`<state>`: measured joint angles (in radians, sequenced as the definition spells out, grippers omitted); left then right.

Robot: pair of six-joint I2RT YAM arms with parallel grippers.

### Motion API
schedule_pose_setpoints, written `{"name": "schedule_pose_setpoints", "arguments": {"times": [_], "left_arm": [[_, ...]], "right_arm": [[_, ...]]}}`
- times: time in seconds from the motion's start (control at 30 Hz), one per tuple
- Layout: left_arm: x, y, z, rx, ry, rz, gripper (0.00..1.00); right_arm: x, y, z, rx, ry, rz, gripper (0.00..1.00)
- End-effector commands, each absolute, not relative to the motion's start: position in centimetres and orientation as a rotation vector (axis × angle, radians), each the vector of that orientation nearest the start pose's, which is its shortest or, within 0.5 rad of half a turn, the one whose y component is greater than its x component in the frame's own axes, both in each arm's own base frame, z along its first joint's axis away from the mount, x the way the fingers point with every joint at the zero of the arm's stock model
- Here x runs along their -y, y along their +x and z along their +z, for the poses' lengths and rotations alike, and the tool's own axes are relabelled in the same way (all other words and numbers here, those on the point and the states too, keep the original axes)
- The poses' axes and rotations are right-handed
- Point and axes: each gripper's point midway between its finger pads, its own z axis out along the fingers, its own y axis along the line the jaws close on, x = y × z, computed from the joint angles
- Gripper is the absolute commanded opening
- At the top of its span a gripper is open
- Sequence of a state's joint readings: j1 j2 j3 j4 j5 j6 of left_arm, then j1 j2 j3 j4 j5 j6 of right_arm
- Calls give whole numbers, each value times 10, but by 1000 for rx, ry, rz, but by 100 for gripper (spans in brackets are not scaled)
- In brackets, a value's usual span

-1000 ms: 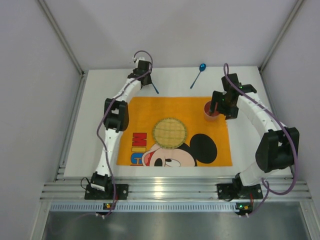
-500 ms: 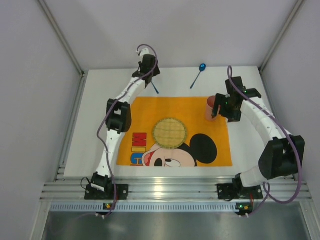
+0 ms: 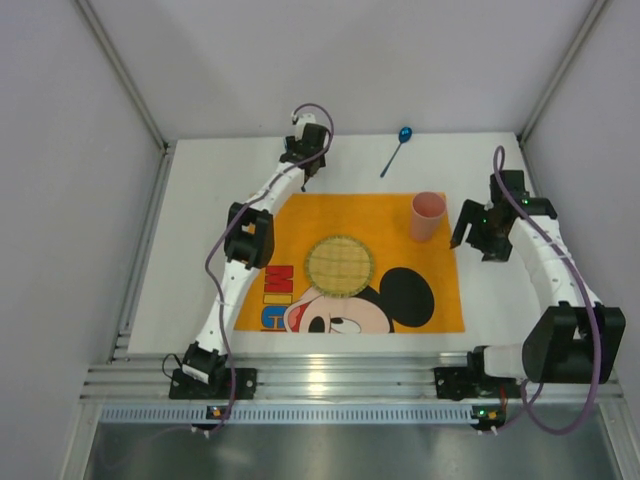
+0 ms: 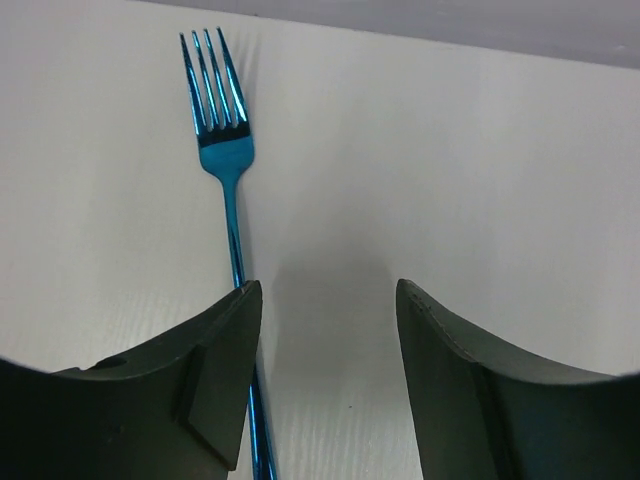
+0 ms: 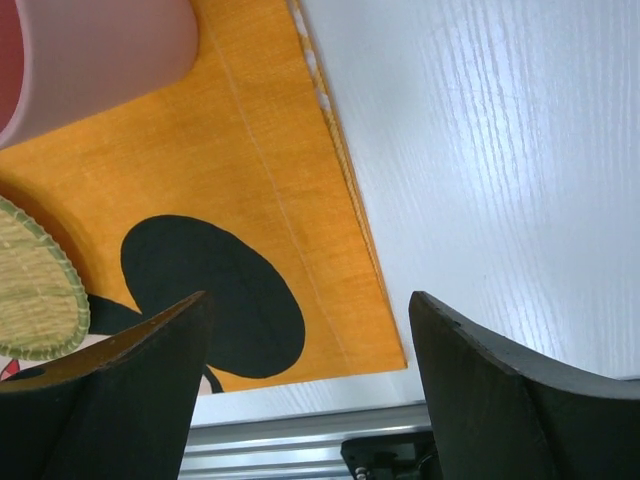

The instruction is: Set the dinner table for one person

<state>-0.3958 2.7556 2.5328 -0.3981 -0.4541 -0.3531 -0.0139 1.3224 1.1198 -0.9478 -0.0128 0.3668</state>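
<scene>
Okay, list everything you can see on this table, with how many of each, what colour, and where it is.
dinner table: one, white, silver rail along its near edge.
placemat: one, orange with a Mickey Mouse print, in the middle of the table.
round woven mat: one, yellow-green, at the placemat's centre.
cup: one, pink, upright on the placemat's far right corner.
spoon: one, blue, on the bare table beyond the placemat.
fork: one, blue, on the bare table below the left gripper.
left gripper: one, black, open above the fork's handle.
right gripper: one, black, open and empty, right of the cup.
</scene>
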Motion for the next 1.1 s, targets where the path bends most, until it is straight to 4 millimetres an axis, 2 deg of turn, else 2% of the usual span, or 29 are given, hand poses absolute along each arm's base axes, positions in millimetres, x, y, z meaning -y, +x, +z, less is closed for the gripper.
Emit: {"name": "schedule_pose_setpoints", "arguments": {"times": [0.0, 0.1, 0.17, 0.23, 0.33, 0.43, 0.53, 0.67, 0.77, 0.8, 0.97, 1.07], "left_arm": [[195, 665, 82, -2039, -201, 144, 62], [188, 664, 82, -2053, -223, 147, 62], [184, 662, 90, -2044, -219, 156, 63], [181, 664, 110, -1987, -239, 148, 63], [167, 665, 115, -1989, -288, 143, 63], [155, 664, 102, -2029, -333, 143, 63], [154, 660, 81, -2089, -335, 120, 63], [157, 660, 67, -2124, -312, 93, 61], [159, 662, 63, -2148, -299, 58, 51], [157, 664, 61, -2153, -298, 48, 41], [154, 659, 43, -2224, -281, 3, 15], [148, 660, 33, -2258, -314, -54, 10]], "right_arm": [[-8, 272, 140, -2656, 498, 151, 80], [-8, 273, 137, -2665, 496, 164, 80], [-11, 275, 133, -2679, 489, 187, 79], [-14, 278, 130, -2687, 483, 203, 79], [-15, 279, 126, -2705, 482, 215, 79], [-17, 281, 125, -2713, 480, 225, 79], [-17, 282, 123, -2720, 477, 228, 79], [-17, 284, 121, -2731, 477, 227, 78], [-17, 287, 121, -2730, 479, 227, 79], [-17, 288, 120, -2733, 482, 227, 78], [-18, 291, 118, -2741, 494, 234, 79], [-18, 293, 116, -2745, 504, 243, 79]]}}
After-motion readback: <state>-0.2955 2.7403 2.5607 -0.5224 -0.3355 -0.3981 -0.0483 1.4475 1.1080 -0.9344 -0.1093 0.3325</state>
